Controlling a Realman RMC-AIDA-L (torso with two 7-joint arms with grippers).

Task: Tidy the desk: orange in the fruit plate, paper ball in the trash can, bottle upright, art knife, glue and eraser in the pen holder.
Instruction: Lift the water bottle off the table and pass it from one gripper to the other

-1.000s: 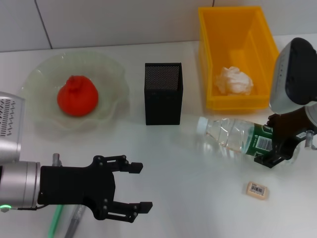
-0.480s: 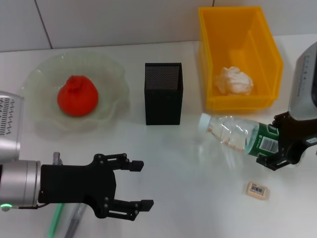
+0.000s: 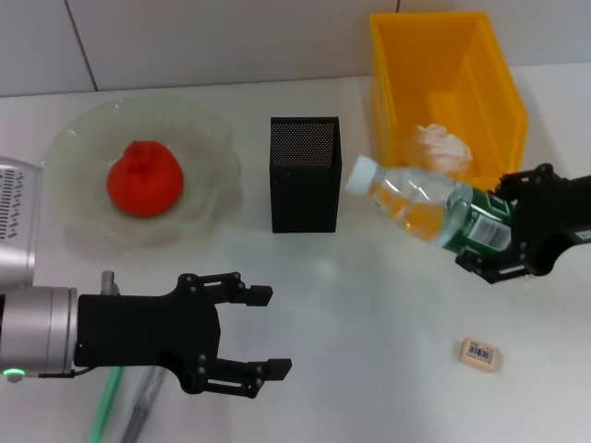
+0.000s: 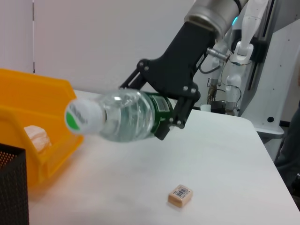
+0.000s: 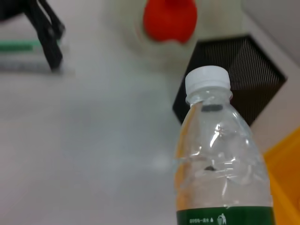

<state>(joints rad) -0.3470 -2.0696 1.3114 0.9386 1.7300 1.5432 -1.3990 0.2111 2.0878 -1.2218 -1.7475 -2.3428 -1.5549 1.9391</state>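
Observation:
My right gripper [image 3: 491,231] is shut on the green-labelled base of the clear bottle [image 3: 416,201]. It holds the bottle tilted above the table, with the white cap [image 3: 362,173] pointing toward the pen holder [image 3: 305,185]. The left wrist view shows the same bottle [image 4: 117,117] in that gripper [image 4: 157,105]. The orange [image 3: 143,178] lies in the glass fruit plate [image 3: 69,138]. The paper ball [image 3: 441,148] rests in the yellow bin [image 3: 443,65]. The eraser [image 3: 480,353] lies on the table at the front right. My left gripper [image 3: 271,330] hovers open at the front left, holding nothing.
A green stick [image 3: 104,411] and a grey pen-like tool [image 3: 140,413] lie at the front left edge, under my left arm. Which is the art knife or the glue I cannot tell. The black mesh pen holder [image 5: 234,70] stands between plate and bin.
The right gripper has lifted the bottle off the table and carried it up and toward the middle, cap end rising. The left gripper has shifted slightly away from the front edge.

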